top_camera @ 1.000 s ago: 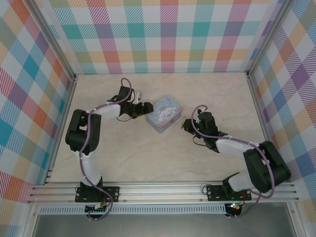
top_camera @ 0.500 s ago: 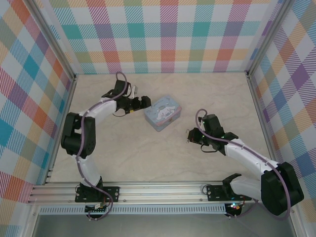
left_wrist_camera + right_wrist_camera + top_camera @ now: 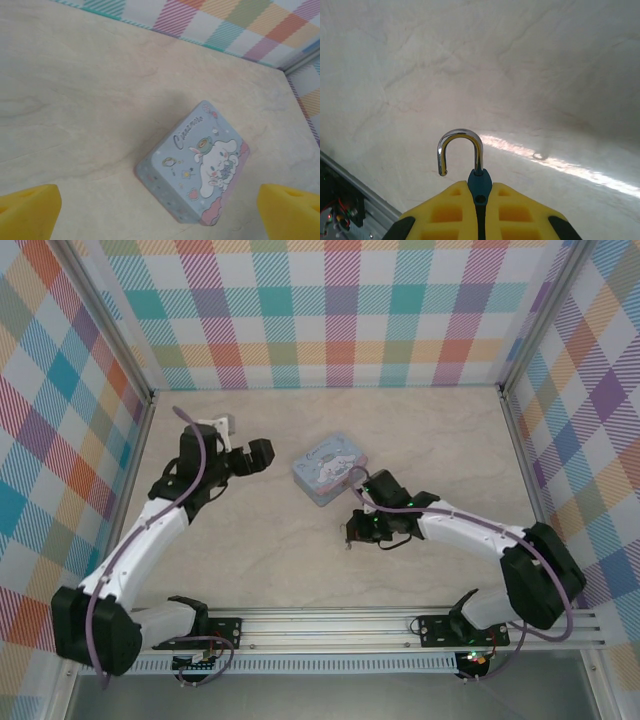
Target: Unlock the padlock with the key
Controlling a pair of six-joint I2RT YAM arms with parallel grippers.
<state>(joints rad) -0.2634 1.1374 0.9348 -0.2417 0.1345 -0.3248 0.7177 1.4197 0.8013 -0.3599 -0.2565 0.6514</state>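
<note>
Pastel-blue metal makes the tin (image 3: pixel 330 468), which lies flat on the pale marbled worktop (image 3: pixel 440 440) and is the only thing between the two arms. Its lid shows a white cartoon dog and a cursive word that seems to read "Cinnamoroll"; the smaller marks I cannot read.

The right end effector (image 3: pixel 357 530) is on the near side of the tin, apart from it. Its yellow fingers (image 3: pixel 450 210) are clenched on the blue body of the padlock (image 3: pixel 479 180). The shiny shackle (image 3: pixel 461 133) stands above the fingers. One leg sits in the body and the other leg ends free in the air.

The left end effector (image 3: pixel 258 455) is to the left of the tin and does not touch it. It is released, with its fingertips (image 3: pixel 27 210) spread wide and nothing between them.
</note>
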